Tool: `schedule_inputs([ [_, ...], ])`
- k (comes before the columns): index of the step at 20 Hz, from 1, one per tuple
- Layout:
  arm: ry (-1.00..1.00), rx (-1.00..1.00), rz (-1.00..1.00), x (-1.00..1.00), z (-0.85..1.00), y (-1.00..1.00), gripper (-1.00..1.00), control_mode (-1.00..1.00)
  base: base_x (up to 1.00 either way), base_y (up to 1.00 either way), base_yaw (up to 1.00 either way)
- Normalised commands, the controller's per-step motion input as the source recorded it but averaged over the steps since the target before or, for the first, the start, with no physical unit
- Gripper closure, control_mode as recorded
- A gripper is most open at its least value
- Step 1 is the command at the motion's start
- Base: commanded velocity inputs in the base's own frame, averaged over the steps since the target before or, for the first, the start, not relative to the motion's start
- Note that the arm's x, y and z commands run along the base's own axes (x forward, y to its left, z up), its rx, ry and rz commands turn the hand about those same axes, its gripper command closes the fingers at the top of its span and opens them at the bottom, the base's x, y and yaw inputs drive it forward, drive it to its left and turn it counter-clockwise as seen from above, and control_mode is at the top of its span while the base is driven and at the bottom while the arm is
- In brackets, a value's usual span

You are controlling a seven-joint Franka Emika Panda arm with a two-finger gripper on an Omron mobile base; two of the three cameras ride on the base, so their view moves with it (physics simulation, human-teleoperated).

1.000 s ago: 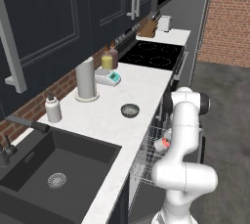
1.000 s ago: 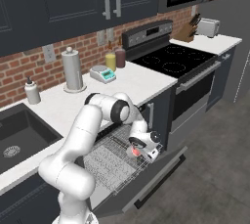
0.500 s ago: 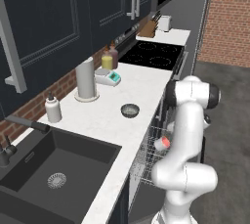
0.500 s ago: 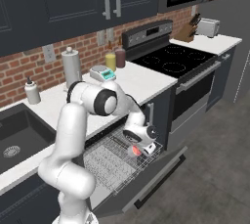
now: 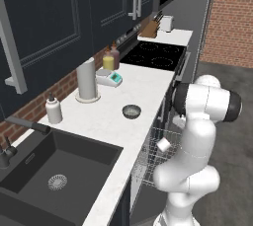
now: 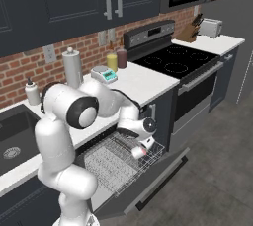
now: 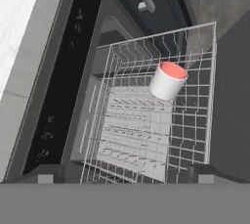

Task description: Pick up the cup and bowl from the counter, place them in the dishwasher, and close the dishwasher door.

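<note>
One cup [image 7: 167, 81] sits in the dishwasher [image 6: 148, 175] rack [image 7: 146, 120], and we take that rack as our landmark. From the hand camera we see the cup near the rack's far right corner, leaning a little, its reddish-pink inside showing, nothing touching it. Our end effector [image 7: 122, 171] hangs above the rack's near edge with its jaws spread wide and nothing between them; the two dark tips stand well apart at either side of the view. In the right base view the end effector [image 6: 143, 136] is above the rack [image 6: 116, 163], with the cup [image 6: 139, 152] just below it toward the rack's outer corner. Below the rack lies the dishwasher door [image 6: 163, 180], folded down and open toward the floor.

Above and behind the rack runs the worktop [image 5: 143, 87]. On it, the bowl [image 5: 131, 111] rests near the front edge, above the rack [image 5: 158, 146] in the left base view, well apart from the cup [image 5: 163, 144]. Farther back from the rack, along the brick wall, we see a tall grey cylinder [image 5: 87, 79], a white pump bottle [image 5: 53, 110], a small scale [image 5: 110, 77] and two jars [image 5: 111, 59]. Left of the rack the black sink [image 5: 54, 170] is set into the worktop; right of it, the stove [image 6: 175, 59].
</note>
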Motion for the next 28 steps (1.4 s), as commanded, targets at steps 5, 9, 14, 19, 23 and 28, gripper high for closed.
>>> schedule_inputs([
  [5,-0.01,0.13,0.0,-0.12,1.0,0.09,-1.0,-1.0,0.0,0.0,0.0],
  [9,0.05,0.07,0.0,0.0,1.0,0.34,-1.0,-1.0,0.0,0.0,0.0],
  [14,0.22,0.0,0.0,0.0,1.0,0.43,-1.0,-1.0,0.0,0.0,0.0],
  [19,0.33,0.0,0.01,0.0,0.61,0.8,-1.0,-1.0,0.0,0.0,0.0],
  [23,0.22,0.0,0.01,0.0,0.2,0.7,-1.0,-1.0,0.0,0.0,0.0],
  [28,0.04,0.01,0.01,0.09,-0.14,0.44,-1.0,-1.0,0.0,0.0,0.0],
])
